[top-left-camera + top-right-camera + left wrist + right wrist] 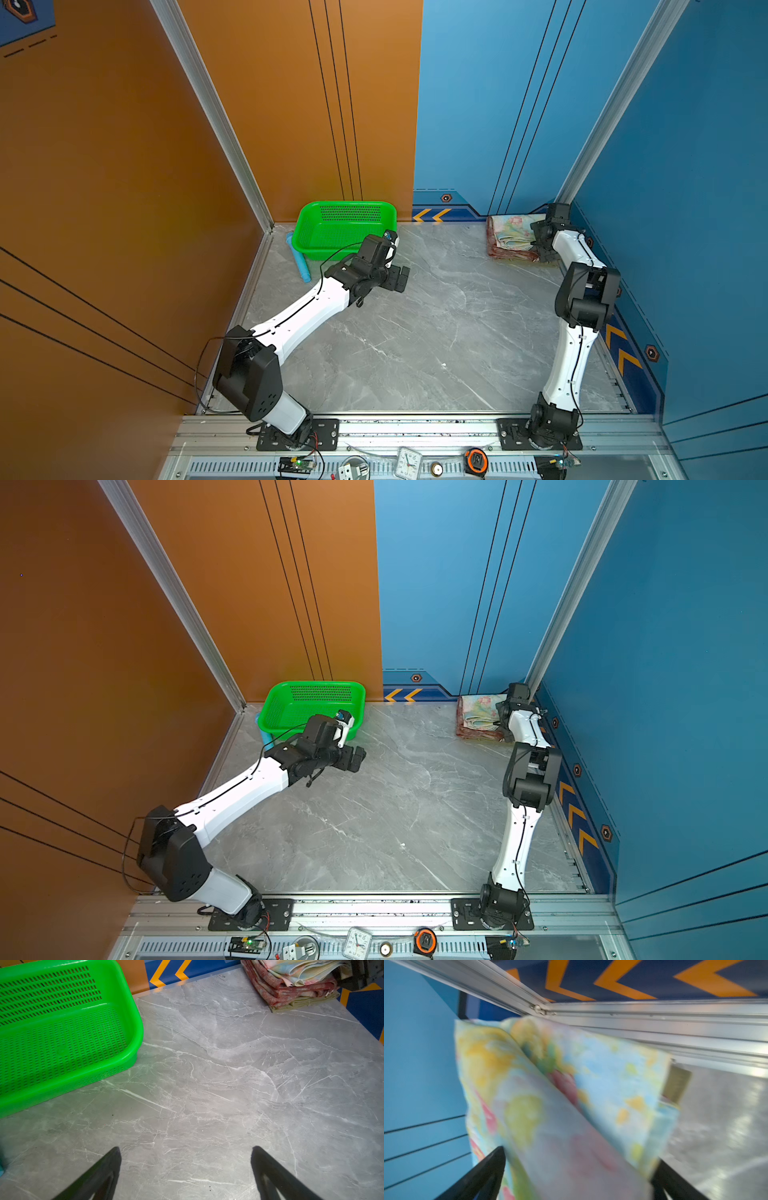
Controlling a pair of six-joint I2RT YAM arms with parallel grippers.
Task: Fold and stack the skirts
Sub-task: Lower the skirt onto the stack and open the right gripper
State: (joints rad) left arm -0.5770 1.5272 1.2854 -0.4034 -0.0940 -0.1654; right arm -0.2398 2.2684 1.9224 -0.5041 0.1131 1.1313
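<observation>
The skirts lie folded in one stack in the back right corner. The pale floral skirt (513, 230) (480, 708) (301, 970) is on top, over the red-brown plaid skirt (505, 254) (291, 991) and the olive-green skirt (301, 1004) (677, 1082). My right gripper (538, 243) (503, 721) (579, 1157) is at the stack's right side, open, its fingers wide apart either side of the blurred floral cloth (571, 1084). My left gripper (401, 278) (357, 759) (186, 1159) hangs open over bare table beside the basket, holding nothing.
A green mesh basket (345, 226) (311, 704) (62, 1032) stands at the back left with nothing in it, a blue tube (299, 259) beside it. Walls close in the grey marble table (436, 332). A clock (407, 463) and tape measure (476, 460) lie on the front rail.
</observation>
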